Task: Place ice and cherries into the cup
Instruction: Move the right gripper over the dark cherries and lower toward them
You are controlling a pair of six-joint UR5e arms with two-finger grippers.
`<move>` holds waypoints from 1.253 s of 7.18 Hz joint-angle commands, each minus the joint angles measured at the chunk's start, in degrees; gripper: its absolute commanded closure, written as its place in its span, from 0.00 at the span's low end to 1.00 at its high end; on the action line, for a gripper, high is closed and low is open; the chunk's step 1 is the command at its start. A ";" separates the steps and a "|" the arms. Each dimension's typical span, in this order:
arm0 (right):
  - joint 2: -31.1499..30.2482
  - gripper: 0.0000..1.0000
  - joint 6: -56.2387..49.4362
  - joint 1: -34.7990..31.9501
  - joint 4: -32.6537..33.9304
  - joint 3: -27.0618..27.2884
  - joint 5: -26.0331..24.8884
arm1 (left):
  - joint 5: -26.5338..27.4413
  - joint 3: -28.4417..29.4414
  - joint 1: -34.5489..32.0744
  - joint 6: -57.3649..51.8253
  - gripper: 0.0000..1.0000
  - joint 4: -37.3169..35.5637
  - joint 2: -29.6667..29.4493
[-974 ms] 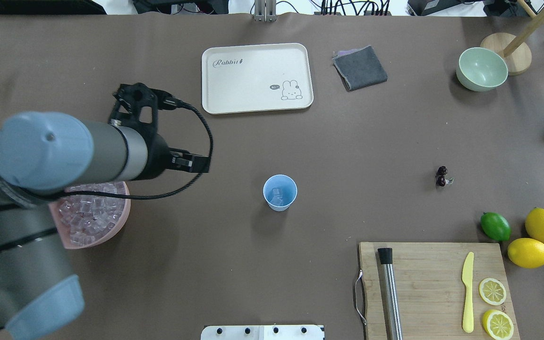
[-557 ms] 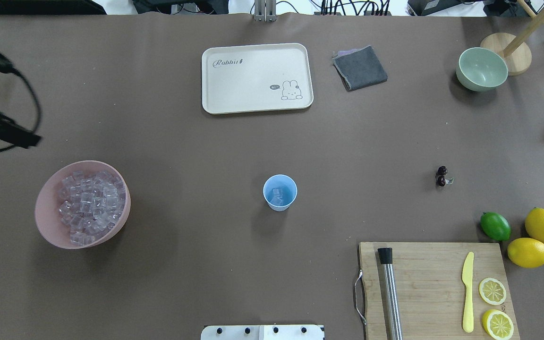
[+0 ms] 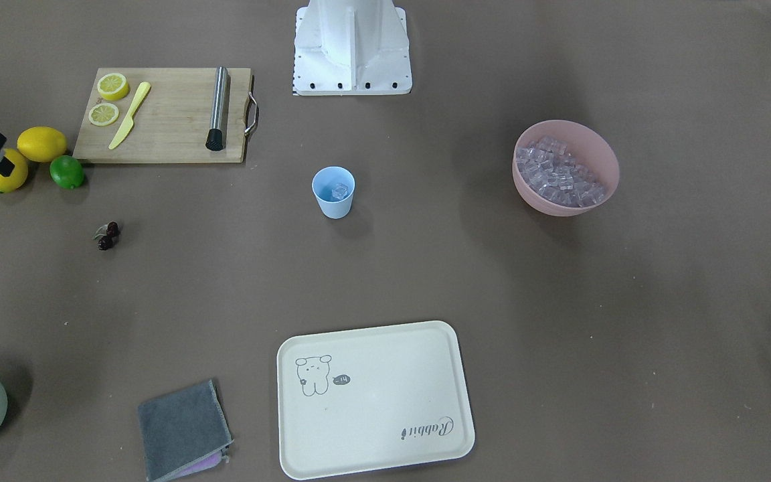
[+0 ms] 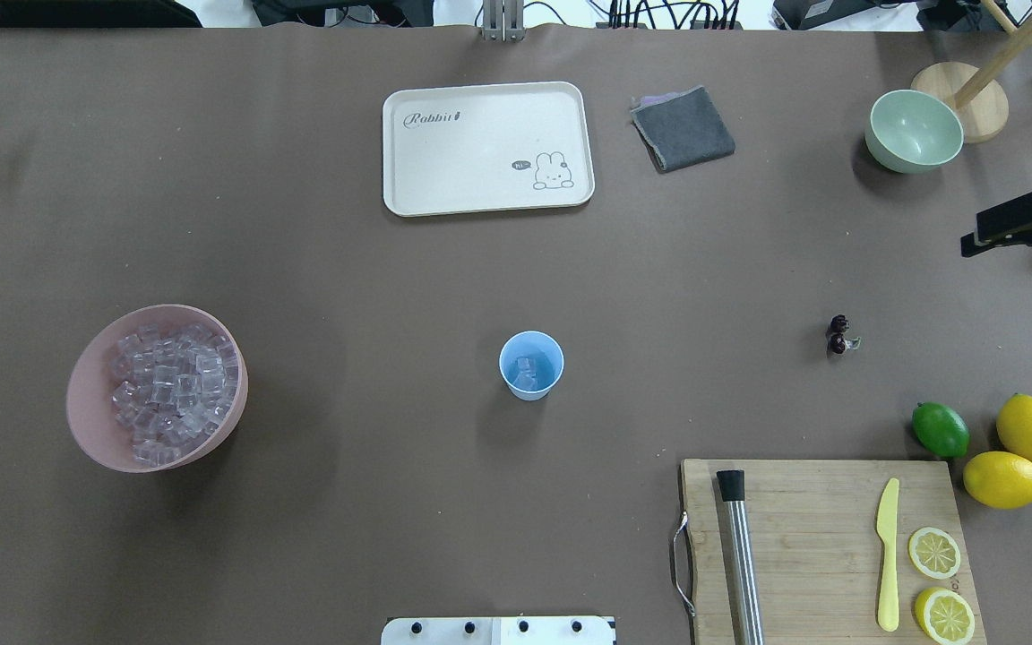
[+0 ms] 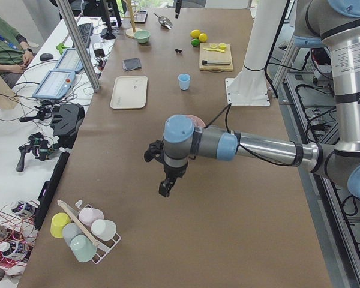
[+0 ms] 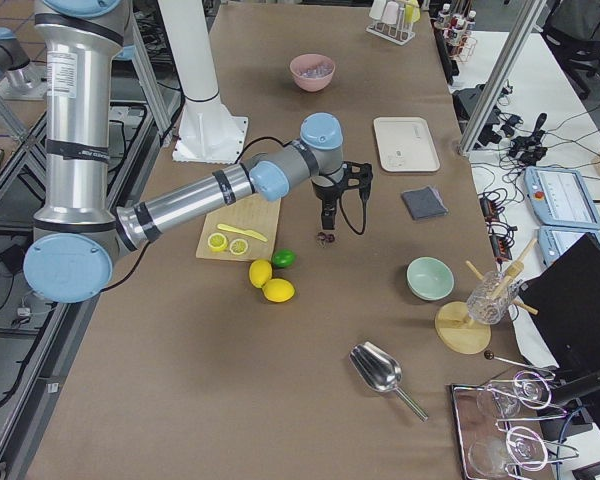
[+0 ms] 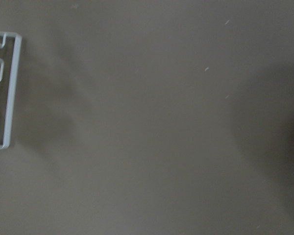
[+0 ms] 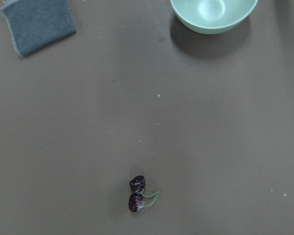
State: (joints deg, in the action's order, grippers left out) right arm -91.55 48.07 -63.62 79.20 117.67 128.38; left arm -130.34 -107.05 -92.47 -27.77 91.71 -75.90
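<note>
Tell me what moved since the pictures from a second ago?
The left arm, which hung over the pink bowl, swung away to the left and out of the overhead view. The right arm came in at that view's right edge. Nothing visibly got picked up or dropped. The cup with its ice, the cherries and the bowl stayed put.

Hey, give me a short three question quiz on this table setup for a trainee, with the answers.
1. True or false: the cup already holds ice.
2. The cherries lie: A) on the bare table, B) on the cutting board, C) on the tray.
3. Fill in: the rest of the ice fills the ____ bowl.
Key: 1 true; 2 A; 3 pink.
</note>
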 commanded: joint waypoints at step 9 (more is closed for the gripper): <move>4.81 0.05 13.46 15.53 -21.64 -20.55 -9.19 | -0.26 3.86 -4.56 -7.92 0.02 3.38 2.77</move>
State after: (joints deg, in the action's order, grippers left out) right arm -86.59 60.87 -49.05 58.36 97.89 120.08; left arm -130.61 -103.11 -97.03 -35.68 94.86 -73.19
